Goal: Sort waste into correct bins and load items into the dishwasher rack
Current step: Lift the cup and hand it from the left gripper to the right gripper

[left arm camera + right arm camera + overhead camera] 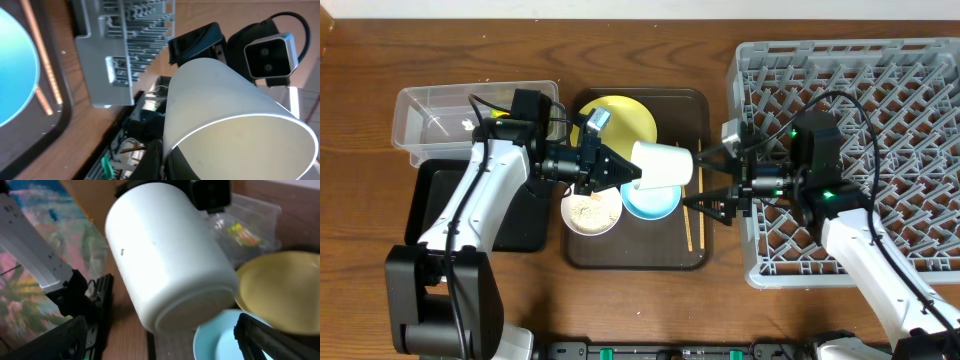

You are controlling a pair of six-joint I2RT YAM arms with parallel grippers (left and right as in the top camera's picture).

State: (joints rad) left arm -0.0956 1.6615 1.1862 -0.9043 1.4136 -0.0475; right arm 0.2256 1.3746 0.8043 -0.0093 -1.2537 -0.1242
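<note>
Grey plastic lattice dishwasher rack (pixel 920 80) holds nothing yet; left gripper (pixel 628 170) clamps the small white cup (pixel 665 165), right gripper (pixel 696 178) gapes wide, empty.

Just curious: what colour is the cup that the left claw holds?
The cup is plain white, clearest in the right wrist view.

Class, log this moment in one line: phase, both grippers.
phase: likely cup handover | left gripper: shut on white cup, sideways above light blue bowl | right gripper: open at cup base
</note>
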